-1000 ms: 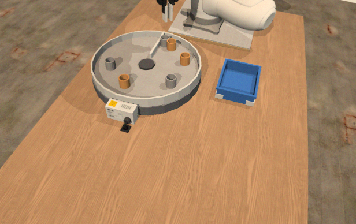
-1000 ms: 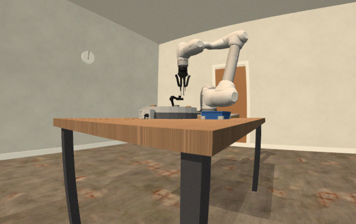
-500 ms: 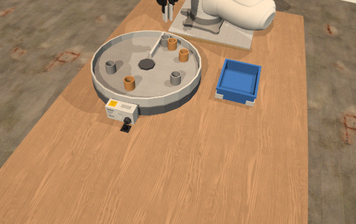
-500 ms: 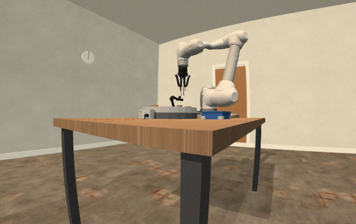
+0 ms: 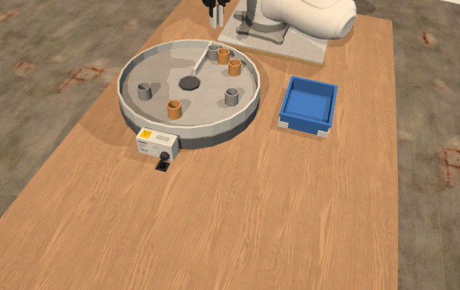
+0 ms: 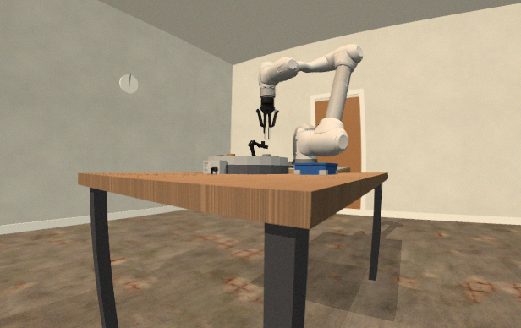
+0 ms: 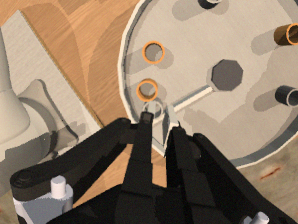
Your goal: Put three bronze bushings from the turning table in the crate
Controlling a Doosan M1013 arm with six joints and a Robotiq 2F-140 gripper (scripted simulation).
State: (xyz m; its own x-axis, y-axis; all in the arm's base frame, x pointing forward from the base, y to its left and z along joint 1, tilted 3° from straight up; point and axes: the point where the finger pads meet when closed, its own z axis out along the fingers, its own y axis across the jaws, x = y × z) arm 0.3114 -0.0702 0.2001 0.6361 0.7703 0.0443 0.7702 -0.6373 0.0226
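The round grey turning table (image 5: 189, 83) carries three bronze bushings (image 5: 223, 56) (image 5: 234, 67) (image 5: 174, 109) and three grey bushings (image 5: 213, 52) (image 5: 144, 91) (image 5: 231, 96), all upright. My gripper (image 5: 216, 16) hangs high above the table's far rim, fingers nearly together with nothing between them. In the wrist view its fingertips line up over a grey bushing next to the divider bar, with two bronze bushings (image 7: 147, 90) (image 7: 153, 52) just beyond. The blue crate (image 5: 309, 105) stands empty to the right of the table. The side view shows the gripper (image 6: 267, 133) well above the table.
A white divider bar (image 5: 201, 63) runs from the dark hub (image 5: 189, 83) to the far rim. A control box (image 5: 157, 143) sits at the turning table's front. The robot base (image 5: 283, 22) stands on a plate behind the turning table and crate.
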